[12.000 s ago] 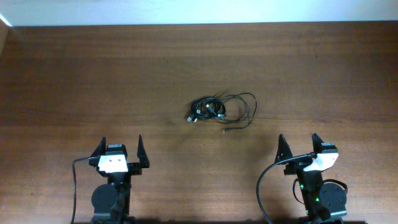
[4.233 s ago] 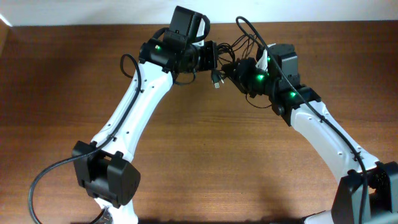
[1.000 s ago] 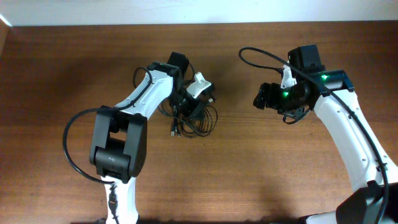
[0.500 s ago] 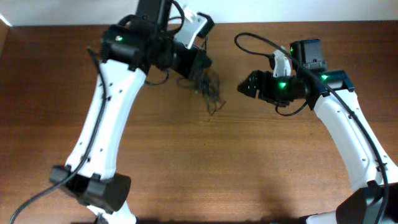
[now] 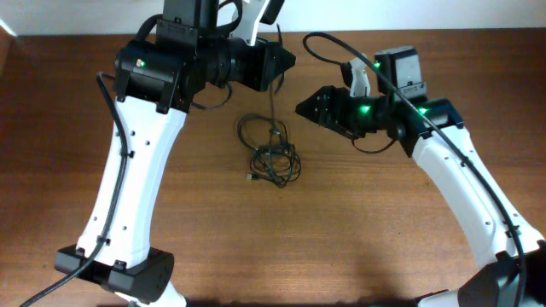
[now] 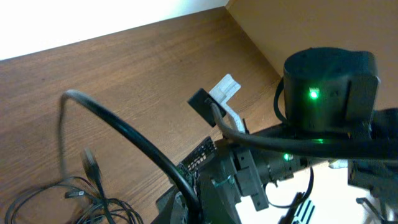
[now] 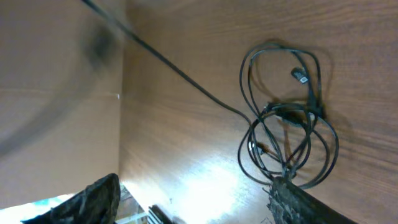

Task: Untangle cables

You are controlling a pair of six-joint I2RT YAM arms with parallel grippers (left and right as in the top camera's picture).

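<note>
Partly, cables (image 5: 271,158) strand lost near L gripper (image 5: 286,60) (jaws hidden).

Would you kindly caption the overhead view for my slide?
Left pincer holds the cables by one raised strand; right pincer hovers open.

Thin black cables (image 6: 74,200) lie tangled on the wooden desk (image 6: 137,68) at lower left. The right arm (image 6: 323,87) looms beside them, its green light (image 6: 313,94) glowing.
</note>
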